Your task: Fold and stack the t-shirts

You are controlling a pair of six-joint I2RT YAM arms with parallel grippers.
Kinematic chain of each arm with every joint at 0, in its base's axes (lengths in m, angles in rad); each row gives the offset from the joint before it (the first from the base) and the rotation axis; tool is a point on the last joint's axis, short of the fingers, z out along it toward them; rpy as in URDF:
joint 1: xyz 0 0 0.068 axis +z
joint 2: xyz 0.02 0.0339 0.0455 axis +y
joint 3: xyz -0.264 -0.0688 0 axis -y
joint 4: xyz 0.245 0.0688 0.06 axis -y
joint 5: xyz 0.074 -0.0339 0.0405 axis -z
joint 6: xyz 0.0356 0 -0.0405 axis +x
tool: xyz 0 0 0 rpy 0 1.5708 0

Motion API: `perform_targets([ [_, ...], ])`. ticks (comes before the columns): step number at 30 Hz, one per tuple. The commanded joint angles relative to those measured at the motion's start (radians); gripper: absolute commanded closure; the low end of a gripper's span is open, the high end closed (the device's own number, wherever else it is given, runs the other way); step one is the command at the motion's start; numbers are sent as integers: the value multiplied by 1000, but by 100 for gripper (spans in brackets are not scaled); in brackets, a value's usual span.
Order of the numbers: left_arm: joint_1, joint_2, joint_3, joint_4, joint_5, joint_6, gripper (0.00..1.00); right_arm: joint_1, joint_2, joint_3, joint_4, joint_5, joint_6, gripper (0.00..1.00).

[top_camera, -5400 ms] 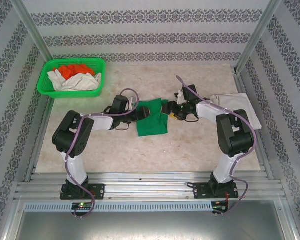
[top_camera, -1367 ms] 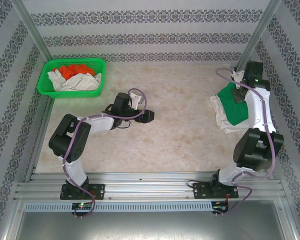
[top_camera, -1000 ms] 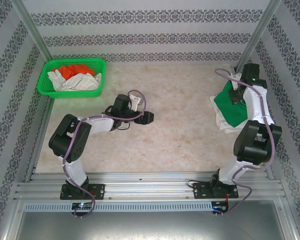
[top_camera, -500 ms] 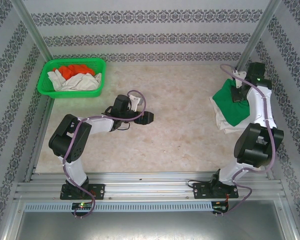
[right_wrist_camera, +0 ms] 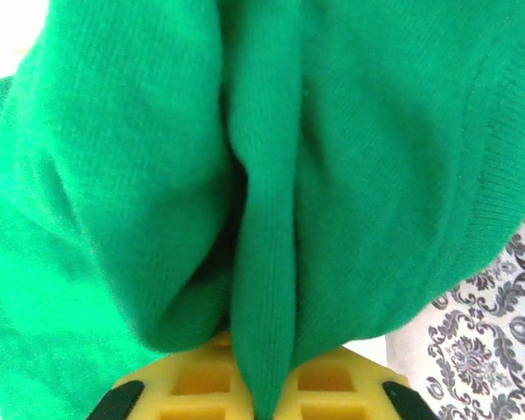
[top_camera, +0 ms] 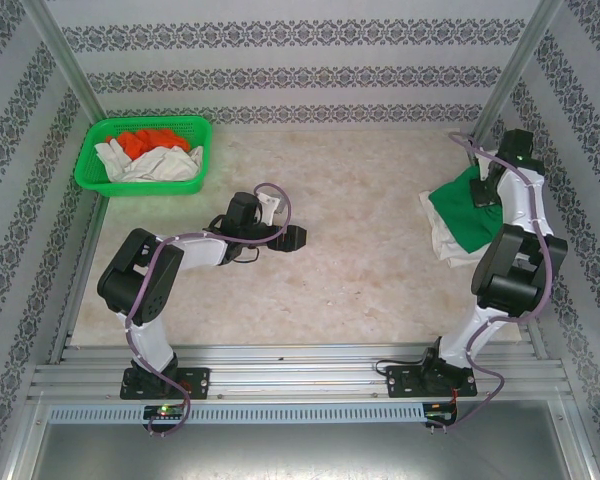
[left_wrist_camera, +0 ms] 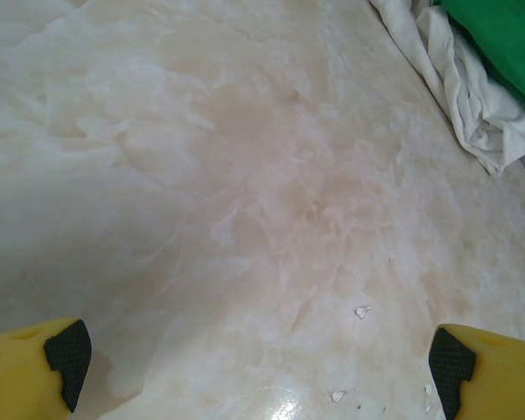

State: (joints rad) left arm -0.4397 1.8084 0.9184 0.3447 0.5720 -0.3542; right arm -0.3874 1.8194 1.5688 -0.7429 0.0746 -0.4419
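Note:
A dark green t-shirt point(top_camera: 460, 222) lies folded on an off-white t-shirt point(top_camera: 445, 245) at the table's right edge. My right gripper point(top_camera: 483, 192) sits at the green shirt's far right corner. In the right wrist view a fold of the green t-shirt point(right_wrist_camera: 332, 157) runs down between my right gripper's point(right_wrist_camera: 262, 404) yellow fingers point(right_wrist_camera: 184, 389), which stand close together around it. My left gripper point(top_camera: 298, 237) hovers open over bare table near the middle, its fingertips point(left_wrist_camera: 61, 359) wide apart and nothing between them. From the left wrist the green t-shirt point(left_wrist_camera: 499, 44) and the off-white one point(left_wrist_camera: 459, 87) show at the far right.
A bright green mesh basket point(top_camera: 90, 165) stands at the back left, with an orange t-shirt point(top_camera: 150, 138) and an off-white t-shirt point(top_camera: 150, 165) bundled inside. Metal frame posts point(top_camera: 510, 70) rise at the back corners. Patterned walls close in three sides.
My right gripper has moved a long way toward the right wall, drawing the green t-shirt's far corner out over the off-white one. The left arm has stayed put.

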Motion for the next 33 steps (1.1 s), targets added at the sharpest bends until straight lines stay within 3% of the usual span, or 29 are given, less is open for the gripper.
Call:
perform_targets([
  [1,-14,-24,4,37,-1,-19,0,-7,10,43,-6,31,0,49],
  [3,-15,-18,15,33,1,-19,0,-5,-15,27,13,40,3,28],
  [4,-16,-13,21,31,3,-19,0,-5,-34,11,34,49,3,24],
  [11,-17,7,53,29,10,-25,0,11,-169,-111,111,36,-9,16],
  [15,-18,27,72,37,19,-35,0,53,-204,-170,76,-79,-50,16],
  [18,-20,45,91,39,34,-42,0,106,-198,-212,69,-84,-62,16],
  [26,-21,42,84,44,44,-37,0,139,-99,-186,-2,70,-57,23],
  [33,-21,27,6,120,29,-69,0,139,-43,-145,-36,180,-72,37],
])
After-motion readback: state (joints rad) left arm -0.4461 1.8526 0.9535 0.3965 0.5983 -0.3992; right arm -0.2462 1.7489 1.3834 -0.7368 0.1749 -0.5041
